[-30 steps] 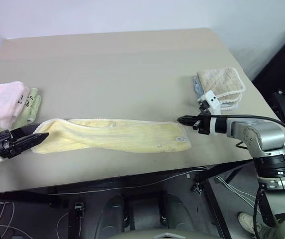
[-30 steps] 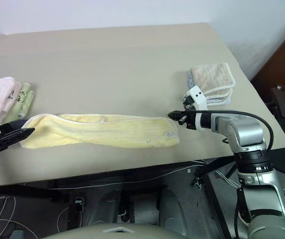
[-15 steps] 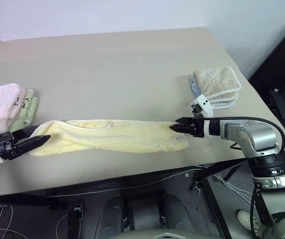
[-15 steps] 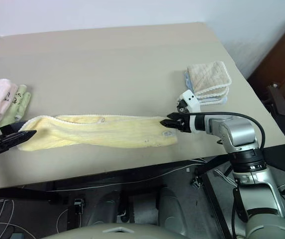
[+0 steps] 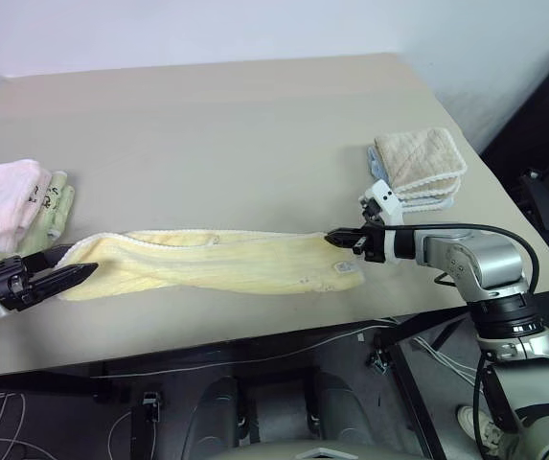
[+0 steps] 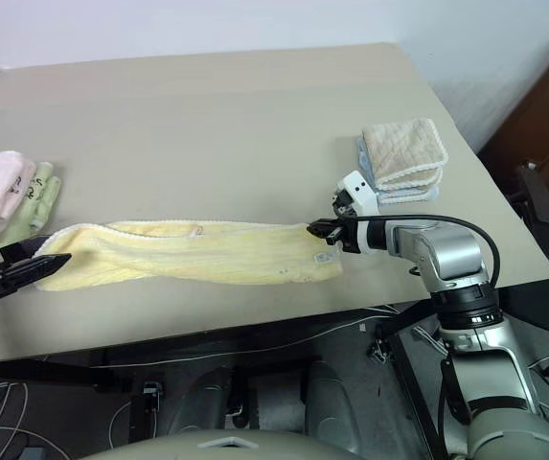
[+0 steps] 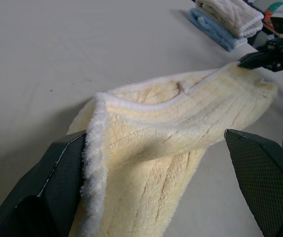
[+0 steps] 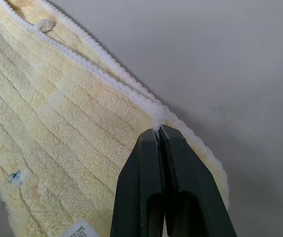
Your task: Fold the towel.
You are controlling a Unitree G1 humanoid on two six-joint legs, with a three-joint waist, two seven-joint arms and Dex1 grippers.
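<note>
Left eye view: towel between wide-spread left claw and hem-pinching right claw, beige stack beyond.

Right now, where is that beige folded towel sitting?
The beige folded towel lies near the table's right edge on a blue cloth, just beyond the right gripper at the yellow towel's end.

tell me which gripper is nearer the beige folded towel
Right. The right gripper pinches the yellow towel's hem just in front of the beige folded towel; the left gripper is across the table.
</note>
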